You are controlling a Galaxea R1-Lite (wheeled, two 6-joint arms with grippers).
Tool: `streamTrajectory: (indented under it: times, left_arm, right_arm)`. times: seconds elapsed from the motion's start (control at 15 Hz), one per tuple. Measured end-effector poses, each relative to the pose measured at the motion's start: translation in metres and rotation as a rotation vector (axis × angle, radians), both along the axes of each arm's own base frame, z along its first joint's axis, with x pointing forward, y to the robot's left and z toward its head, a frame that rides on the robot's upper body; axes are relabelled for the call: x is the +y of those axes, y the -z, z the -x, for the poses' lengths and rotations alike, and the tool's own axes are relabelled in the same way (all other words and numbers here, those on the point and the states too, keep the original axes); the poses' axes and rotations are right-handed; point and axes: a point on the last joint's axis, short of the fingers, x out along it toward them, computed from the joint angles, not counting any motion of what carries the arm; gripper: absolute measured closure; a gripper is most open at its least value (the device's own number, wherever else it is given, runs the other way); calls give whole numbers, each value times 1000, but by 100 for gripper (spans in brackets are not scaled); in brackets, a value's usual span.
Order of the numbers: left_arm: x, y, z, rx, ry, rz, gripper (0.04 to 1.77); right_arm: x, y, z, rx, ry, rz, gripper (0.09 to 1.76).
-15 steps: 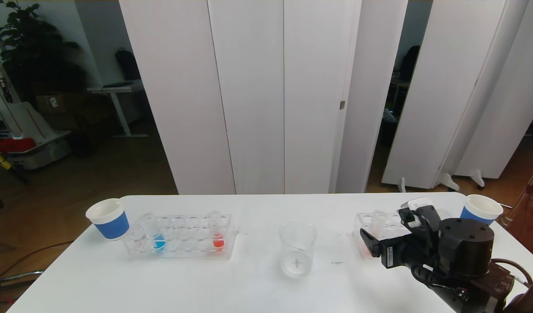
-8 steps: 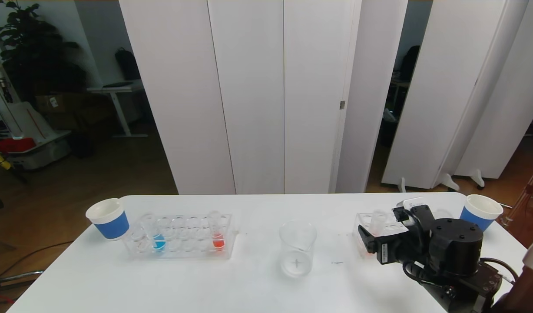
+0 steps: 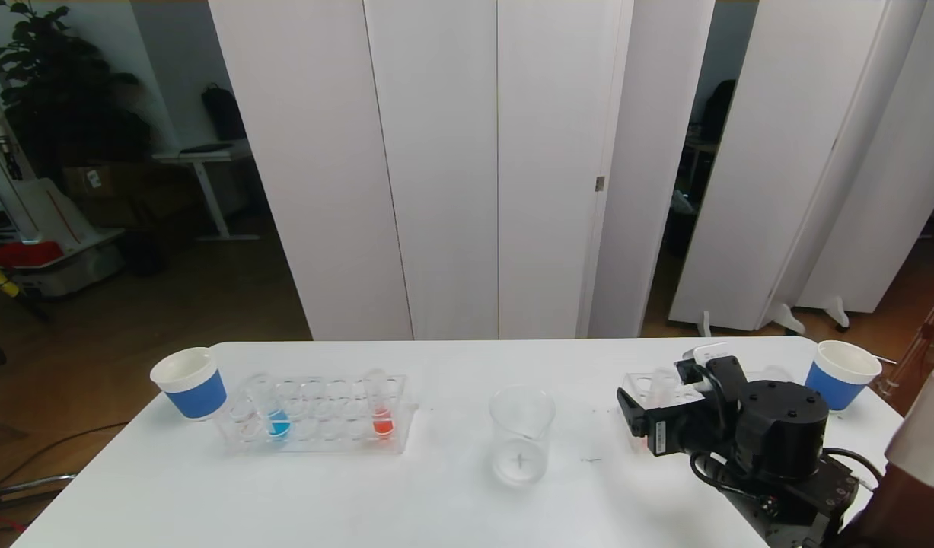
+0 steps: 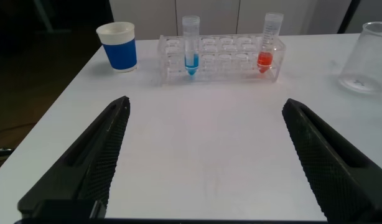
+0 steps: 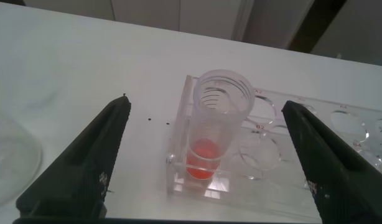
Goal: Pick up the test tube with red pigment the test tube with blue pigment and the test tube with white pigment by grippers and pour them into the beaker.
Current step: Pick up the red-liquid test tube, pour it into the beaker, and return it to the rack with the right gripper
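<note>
**Right gripper open above a red tube; nothing held**

The right gripper (image 5: pixel 206 155) hung over the right-hand rack (image 3: pixel 649 384) with its two black fingers (image 5: pixel 85 165) spread wide, one on each side of a single clear test tube with red pigment (image 5: pixel 213 130) that stood upright in a corner well. Neither finger touched the tube. In the head view the same gripper (image 3: pixel 661 399) sat at the rack's near-left end, hiding most of it.

The left gripper (image 4: pixel 203 162) was also spread wide and empty, high over bare tabletop, well short of the left-hand rack (image 3: pixel 314 415). It did not show in the head view.

The left rack carried two tubes, both upright: the test tube with blue pigment (image 3: pixel 272 411) toward its left end and a second red-filled tube (image 3: pixel 379 411) toward its right end. That made three filled tubes visible in all, two red and one blue. A test tube with white pigment could not be made out.

One beaker (image 3: pixel 521 434) stood upright between the two racks, near the table's middle, a small cross mark at its base. Two blue paper cups stood on the white table (image 3: pixel 436 502): one (image 3: pixel 191 383) just left of the left rack, the other (image 3: pixel 841 373) at the far right corner.
</note>
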Motion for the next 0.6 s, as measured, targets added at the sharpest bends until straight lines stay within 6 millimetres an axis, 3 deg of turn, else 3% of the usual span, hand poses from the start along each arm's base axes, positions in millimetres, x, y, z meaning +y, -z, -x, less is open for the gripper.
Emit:
streamTrajectory:
  times: [0.53,0.6]
  left_arm:
    - [0,0,0,0,0,0,6]
    - [0,0,0,0,0,0,6]
  right_arm:
    - [5,11,-8,3,-4,5,10]
    - [6,11,-9,-1,-4,3,16]
